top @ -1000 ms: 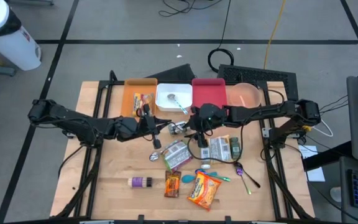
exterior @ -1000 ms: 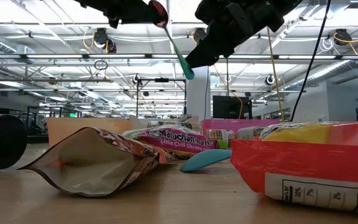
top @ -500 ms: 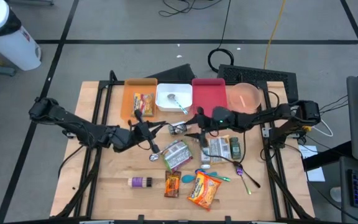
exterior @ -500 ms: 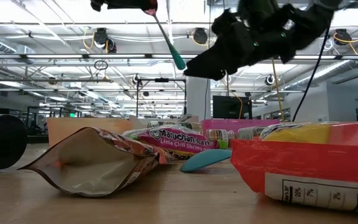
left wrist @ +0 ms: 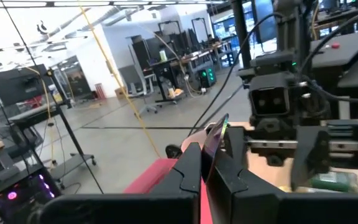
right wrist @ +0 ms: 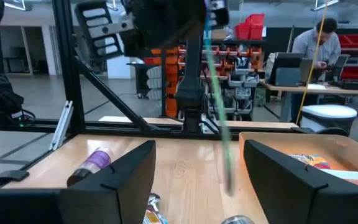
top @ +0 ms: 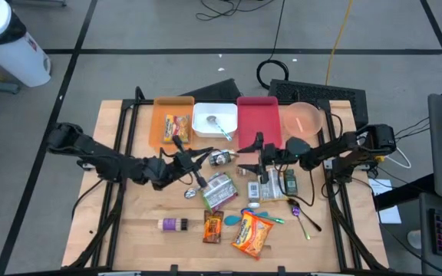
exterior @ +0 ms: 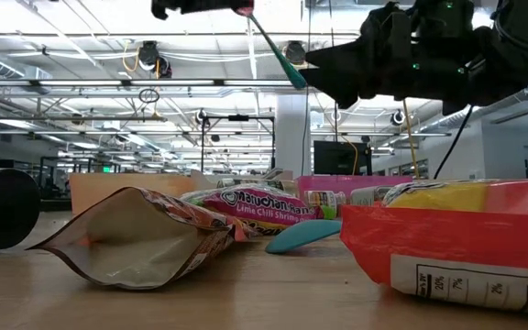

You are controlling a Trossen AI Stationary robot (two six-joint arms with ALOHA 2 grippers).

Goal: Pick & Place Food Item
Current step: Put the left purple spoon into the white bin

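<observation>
My left gripper [top: 192, 158] is over the table's middle, shut on a thin spoon [exterior: 273, 50] that has a pink bowl and a teal handle. My right gripper [top: 244, 161] faces it from the right, level and open. The teal end [right wrist: 219, 124] hangs just ahead of its two fingers, apart from them. Below on the table lie food packs: a ramen packet [top: 217, 188], green-labelled packs [top: 271, 182], a candy bar [top: 212, 227] and an orange chip bag [top: 252, 234]. My left gripper pinches the spoon's pink bowl end [left wrist: 207, 146] between its two shut fingers. The fingers come level from the table's left. The utensil slants down and away below them toward my right gripper, its teal end [exterior: 293, 79] lifted well clear of the table.
Along the far edge stand an orange tray [top: 167, 123] with a snack, a white bowl [top: 213, 121] with a spoon, a red tray [top: 258, 115] and a pink plate [top: 304, 119]. A crumpled silver thing [top: 221, 159] lies between the grippers. A bottle [top: 173, 224] and spoons [top: 301, 215] lie nearer.
My right gripper has risen a little and drawn back toward the table's right, tipping from pointing down to level, facing left. My left gripper has risen a little with the utensil, whose teal end has swung up toward the right gripper.
</observation>
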